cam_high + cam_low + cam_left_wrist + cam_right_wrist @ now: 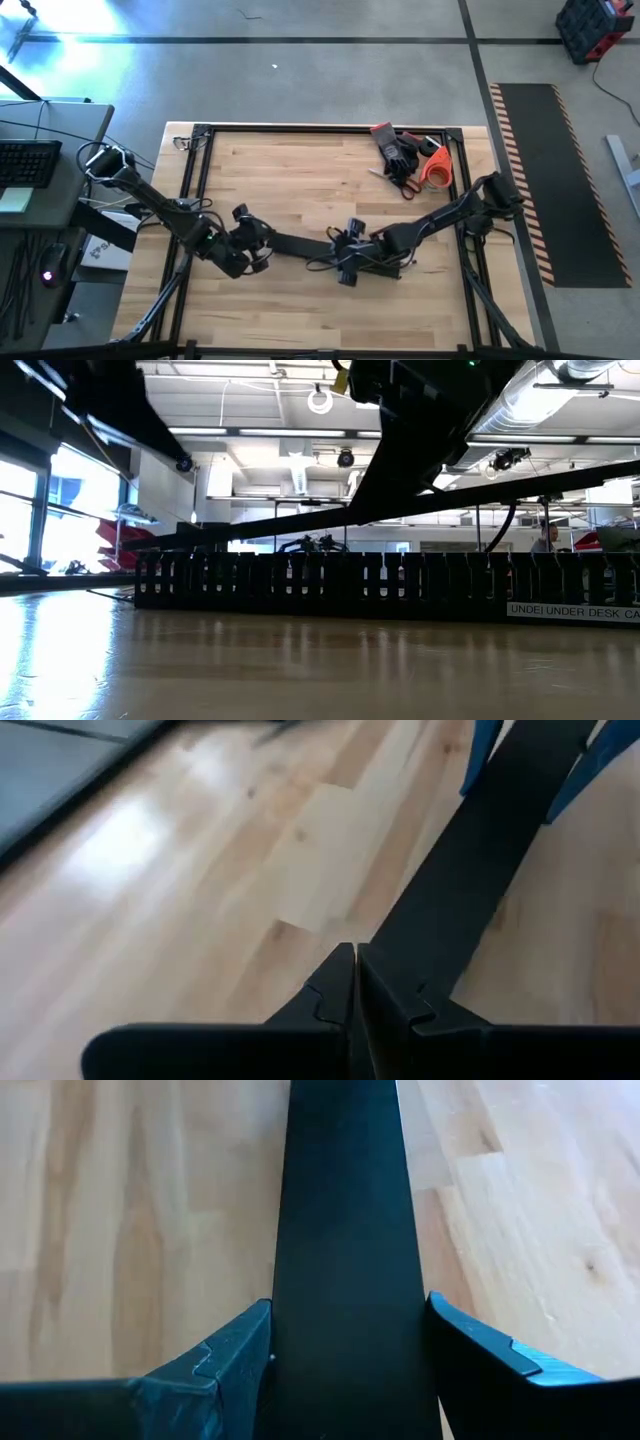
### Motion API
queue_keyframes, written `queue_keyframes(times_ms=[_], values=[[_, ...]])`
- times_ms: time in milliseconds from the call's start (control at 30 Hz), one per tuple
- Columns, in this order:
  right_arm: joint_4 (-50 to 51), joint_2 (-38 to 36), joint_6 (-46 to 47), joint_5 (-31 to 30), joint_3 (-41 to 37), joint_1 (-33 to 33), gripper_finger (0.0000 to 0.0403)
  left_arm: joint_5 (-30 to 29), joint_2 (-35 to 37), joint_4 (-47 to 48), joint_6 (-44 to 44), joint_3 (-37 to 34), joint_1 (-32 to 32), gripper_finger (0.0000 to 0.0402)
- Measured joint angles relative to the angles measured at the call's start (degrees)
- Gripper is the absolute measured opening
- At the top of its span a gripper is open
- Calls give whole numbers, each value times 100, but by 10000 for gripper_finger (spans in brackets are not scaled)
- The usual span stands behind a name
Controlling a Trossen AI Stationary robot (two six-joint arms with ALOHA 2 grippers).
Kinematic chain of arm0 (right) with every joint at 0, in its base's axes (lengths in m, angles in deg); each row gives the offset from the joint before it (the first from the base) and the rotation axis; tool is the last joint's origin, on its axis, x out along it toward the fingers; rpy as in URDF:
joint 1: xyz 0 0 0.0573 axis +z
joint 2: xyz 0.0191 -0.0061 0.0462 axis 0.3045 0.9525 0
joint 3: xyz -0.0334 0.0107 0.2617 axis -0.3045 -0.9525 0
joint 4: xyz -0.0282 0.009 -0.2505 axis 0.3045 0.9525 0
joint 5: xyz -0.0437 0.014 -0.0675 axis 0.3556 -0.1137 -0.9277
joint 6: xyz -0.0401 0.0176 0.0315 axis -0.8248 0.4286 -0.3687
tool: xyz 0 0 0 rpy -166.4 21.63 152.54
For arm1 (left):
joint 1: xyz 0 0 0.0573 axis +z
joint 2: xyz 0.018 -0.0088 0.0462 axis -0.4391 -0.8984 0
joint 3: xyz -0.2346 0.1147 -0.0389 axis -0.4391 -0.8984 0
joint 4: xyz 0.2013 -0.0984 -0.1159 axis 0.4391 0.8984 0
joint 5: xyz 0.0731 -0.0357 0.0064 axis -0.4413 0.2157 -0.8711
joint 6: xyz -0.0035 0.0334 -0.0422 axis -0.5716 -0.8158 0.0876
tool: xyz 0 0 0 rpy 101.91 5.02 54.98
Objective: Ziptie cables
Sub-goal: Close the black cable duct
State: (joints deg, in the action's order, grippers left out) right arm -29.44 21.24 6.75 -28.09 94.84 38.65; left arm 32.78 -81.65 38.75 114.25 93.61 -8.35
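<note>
A wooden table (300, 180) fills the frame's centre, with black-and-red gloves (392, 148), scissors (400, 180) and an orange tape roll (436, 167) at its upper right, a keyboard (25, 163) at far left, and a comb-toothed black channel (330, 585) across the low view's middle.

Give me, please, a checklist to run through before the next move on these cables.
1. Right tool grips the strip by both edges: ok.
2. Left tool shut at the strip's other end: ok.
3. Left tool actually pinching the strip: cannot tell.
4. Cables gathered for tying: cannot tell; they lie beneath the right tool.
5. Channel flat on the table: ok.
6. Tape clear of both arms: ok.
</note>
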Motion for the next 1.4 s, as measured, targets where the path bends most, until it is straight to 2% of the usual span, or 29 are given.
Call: queue_keyframes(times_ms=[300, 500, 667, 967, 1200, 1400], values=[[36, -229, 385, 218, 2, 9, 210, 104, 0, -2144, -851, -776, 54, 0], [252, -240, 712, 351, 2, 12, 210, 540, 0, -2971, -1053, -1261, 237, 0], [254, -116, 774, 440, 0, -1, 210, 597, 0, -3609, -1020, -1712, 263, 0], [386, -114, 822, 562, 0, -78, 210, 743, 0, -4538, -995, -2177, 290, 0], [457, -114, 831, 475, 0, -72, 210, 718, -118, -4540, -907, -2264, 450, 0], [441, -350, 772, 242, -4, -67, 210, 643, -116, -4905, -1223, -2264, 477, 0]])
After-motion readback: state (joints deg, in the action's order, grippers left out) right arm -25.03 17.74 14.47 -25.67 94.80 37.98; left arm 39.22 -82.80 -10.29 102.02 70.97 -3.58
